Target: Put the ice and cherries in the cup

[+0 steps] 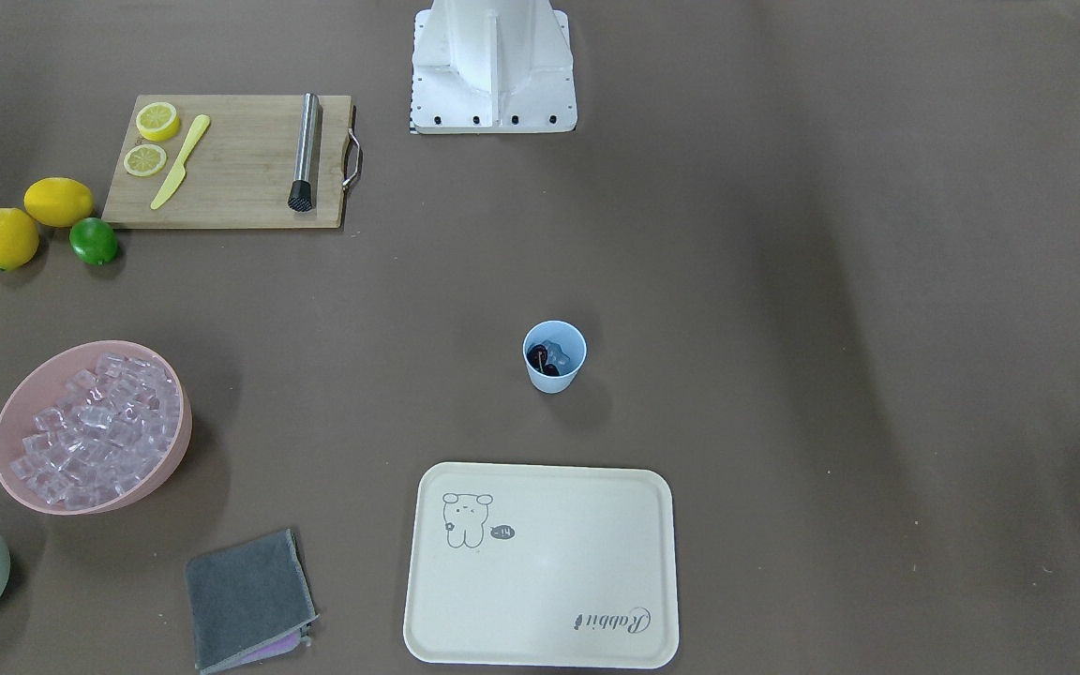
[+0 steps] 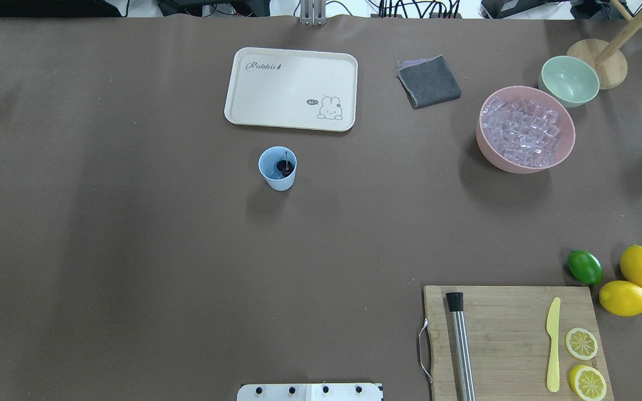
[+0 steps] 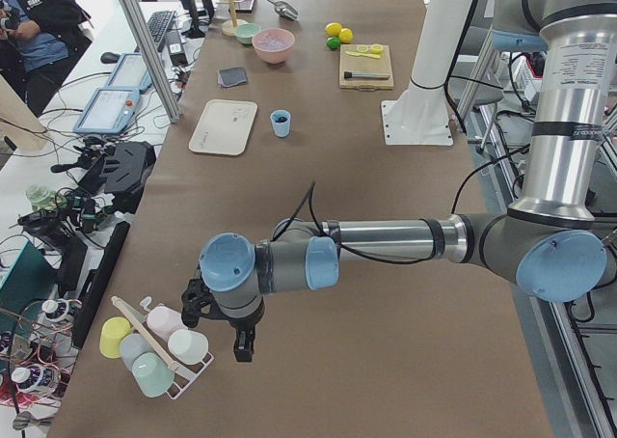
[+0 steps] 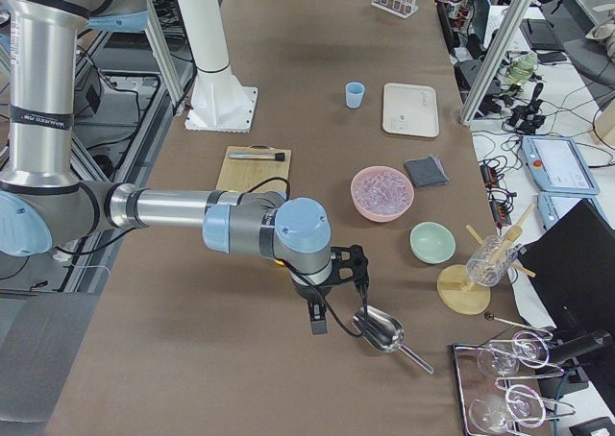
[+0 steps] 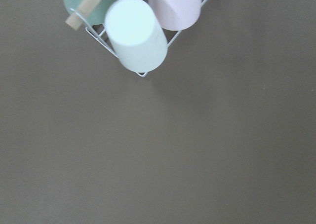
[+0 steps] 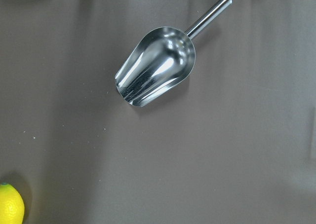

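**At mid-table, cherries in the cup; ice in doubt**

At the middle of the table stands the cup (image 1: 554,354), upright, with the dark cherries (image 1: 540,359) at its bottom. A pale shape beside them may be a cube; I cannot be sure. The ice (image 1: 95,427) is heaped in the pink bowl (image 1: 13,412), well apart from the cup.

Both arms are out at the table's ends. The right gripper (image 4: 338,306) hangs well above the scoop (image 6: 158,66), which lies flat on the table. The left gripper (image 3: 217,327) hangs near a rack (image 3: 159,346) of cups. How wide either stands, I cannot tell from here.

My guess is that the ice step is in hand. The next move would call for a firm pinch on the scoop's thin round handle, then a dig into the bowl and a careful tip over a narrow rim.

The scoop is polished steel, a rounded trough. The cubes look glassy and slick. The cup is smooth, tapered plastic, likely light enough to topple.
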You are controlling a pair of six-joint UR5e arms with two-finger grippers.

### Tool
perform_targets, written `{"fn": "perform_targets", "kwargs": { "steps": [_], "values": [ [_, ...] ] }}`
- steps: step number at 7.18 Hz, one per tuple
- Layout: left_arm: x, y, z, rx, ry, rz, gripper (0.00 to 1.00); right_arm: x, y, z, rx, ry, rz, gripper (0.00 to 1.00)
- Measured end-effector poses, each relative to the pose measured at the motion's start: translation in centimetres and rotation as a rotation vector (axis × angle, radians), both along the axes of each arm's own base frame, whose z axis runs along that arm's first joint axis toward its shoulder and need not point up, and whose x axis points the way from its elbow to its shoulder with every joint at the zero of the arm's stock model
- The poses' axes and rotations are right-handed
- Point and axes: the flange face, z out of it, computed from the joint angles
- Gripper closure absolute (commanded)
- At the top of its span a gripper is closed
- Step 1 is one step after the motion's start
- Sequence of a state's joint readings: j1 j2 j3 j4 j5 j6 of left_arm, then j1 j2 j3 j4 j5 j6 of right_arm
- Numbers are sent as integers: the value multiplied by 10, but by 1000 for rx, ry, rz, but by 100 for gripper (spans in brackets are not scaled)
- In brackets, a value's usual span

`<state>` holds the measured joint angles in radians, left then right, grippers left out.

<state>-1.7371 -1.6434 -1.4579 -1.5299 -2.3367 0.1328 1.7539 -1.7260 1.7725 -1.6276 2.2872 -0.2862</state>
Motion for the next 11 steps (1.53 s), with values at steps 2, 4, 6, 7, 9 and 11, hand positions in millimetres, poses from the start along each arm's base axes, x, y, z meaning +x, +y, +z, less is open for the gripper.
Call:
{"fn": "perform_targets", "kwargs": {
  "steps": [2, 4, 6, 7, 9, 11],
  "values": [
    [1, 16, 17, 11, -9, -53, 2, -8, -7, -1, -4, -1, -16, 0],
    [4, 30, 27, 75, -21, -65, 2, -14, -13, -1, -5, 3, -28, 0],
    [5, 32, 26, 120, -23, -67, 2, -17, -20, -1, -10, 2, -34, 0],
    [5, 30, 25, 125, -24, -67, 2, -21, -27, -1, -21, -1, -33, 0],
    [9, 14, 16, 130, -27, -54, 2, -26, -42, 3, -41, -5, -28, 0],
    [17, -32, -11, 97, -31, -25, 2, -30, -54, 3, -44, -7, -32, 0]
  ]
}}
